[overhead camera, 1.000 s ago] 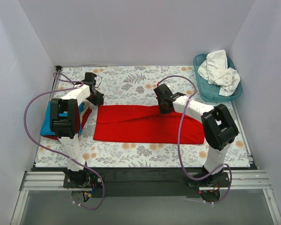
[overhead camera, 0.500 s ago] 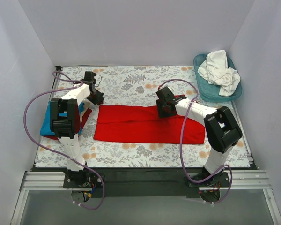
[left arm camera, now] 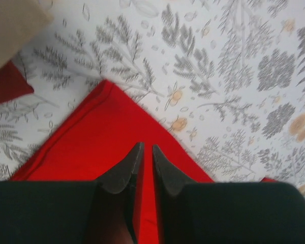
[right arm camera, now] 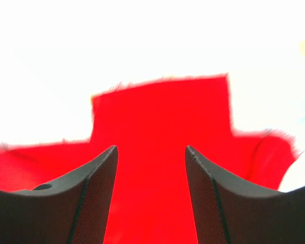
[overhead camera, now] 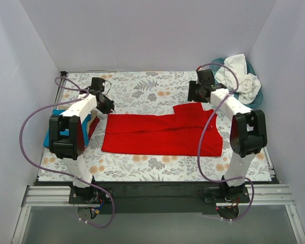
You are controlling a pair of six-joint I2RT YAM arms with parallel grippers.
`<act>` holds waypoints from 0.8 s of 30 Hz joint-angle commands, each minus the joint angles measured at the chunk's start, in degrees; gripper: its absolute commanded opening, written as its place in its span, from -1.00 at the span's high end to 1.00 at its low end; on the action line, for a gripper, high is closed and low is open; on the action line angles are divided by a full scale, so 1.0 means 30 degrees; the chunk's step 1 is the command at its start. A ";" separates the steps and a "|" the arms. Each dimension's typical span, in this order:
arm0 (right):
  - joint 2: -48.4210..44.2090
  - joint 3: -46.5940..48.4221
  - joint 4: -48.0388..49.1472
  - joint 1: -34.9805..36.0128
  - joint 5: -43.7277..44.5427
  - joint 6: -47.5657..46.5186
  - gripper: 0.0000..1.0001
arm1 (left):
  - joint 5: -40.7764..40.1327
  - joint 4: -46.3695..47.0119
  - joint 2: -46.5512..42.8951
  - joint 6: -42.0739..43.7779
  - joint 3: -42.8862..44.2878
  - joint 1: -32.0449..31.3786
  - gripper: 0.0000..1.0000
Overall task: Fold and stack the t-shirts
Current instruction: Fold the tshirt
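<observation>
Two grippers at the far edge of a bright red cloth t-shirt [overhead camera: 157, 136] spread on the floral-patterned table cloth [overhead camera: 142, 89].

The bright red cloth t-shirt lies as a wide flat band at the table's centre, with a folded flap raised at its 1 o'clock corner. The left gripper [left arm camera: 146, 148] sits over the shirt's 10 o'clock corner, its dark fingers only a narrow slit apart, with red cloth showing through the gap. The right gripper [right arm camera: 151, 148] is at 1 o'clock of the shirt, its fingers well apart and nothing between them. A turquoise blue cloth t-shirt [overhead camera: 50, 136] lies at the table's 9 o'clock under the left arm. Crumpled white cloth t-shirts [overhead camera: 240, 76] fill the teal plastic basket [overhead camera: 254, 99] at 2 o'clock.
</observation>
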 commanded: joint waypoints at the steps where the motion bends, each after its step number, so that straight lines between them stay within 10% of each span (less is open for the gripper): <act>1: 0.1904 0.2364 0.0184 -0.1580 -0.0687 -0.0633 -0.22 | 0.0166 0.0033 -0.0975 -0.0786 -0.1486 -0.0343 0.79; 18: 0.6799 0.4686 0.0037 -0.2989 -0.0278 -0.0751 -0.12 | 0.0078 0.0561 -0.0154 -0.1287 -0.3540 -0.0314 0.80; 24: 0.6657 0.4158 0.0037 -0.2989 -0.1039 -0.0546 0.82 | -0.0068 0.0385 -0.0212 -0.1316 -0.3452 -0.0314 0.80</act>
